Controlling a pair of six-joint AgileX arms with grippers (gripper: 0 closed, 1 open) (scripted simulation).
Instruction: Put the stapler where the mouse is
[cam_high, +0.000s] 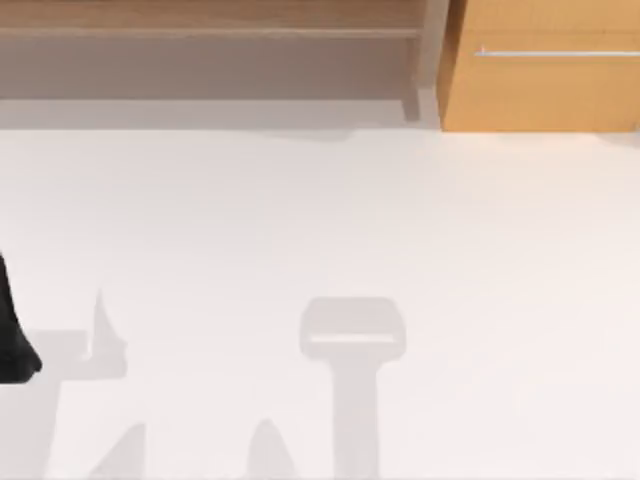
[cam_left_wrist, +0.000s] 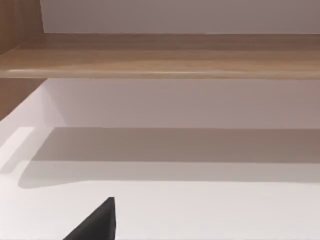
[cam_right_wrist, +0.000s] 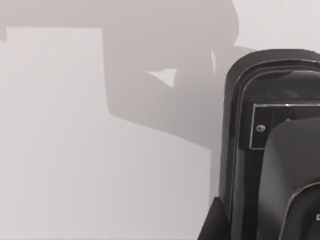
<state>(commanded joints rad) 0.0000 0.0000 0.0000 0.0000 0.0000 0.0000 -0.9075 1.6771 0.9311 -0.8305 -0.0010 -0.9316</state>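
Observation:
A glossy black stapler (cam_right_wrist: 270, 150) lies on the white table, seen large and from close above in the right wrist view. A dark part of my right gripper (cam_right_wrist: 216, 224) shows right beside it, and I cannot tell whether they touch. My left gripper (cam_left_wrist: 96, 224) hangs low over bare table, facing the shelf. My left arm (cam_high: 12, 335) sits at the table's far left edge. The mouse is out of view.
A wooden shelf (cam_high: 210, 30) runs along the back of the table, with a wooden cabinet (cam_high: 540, 70) at the back right. Grey arm shadows (cam_high: 352, 340) fall across the white tabletop (cam_high: 320, 220) near its front.

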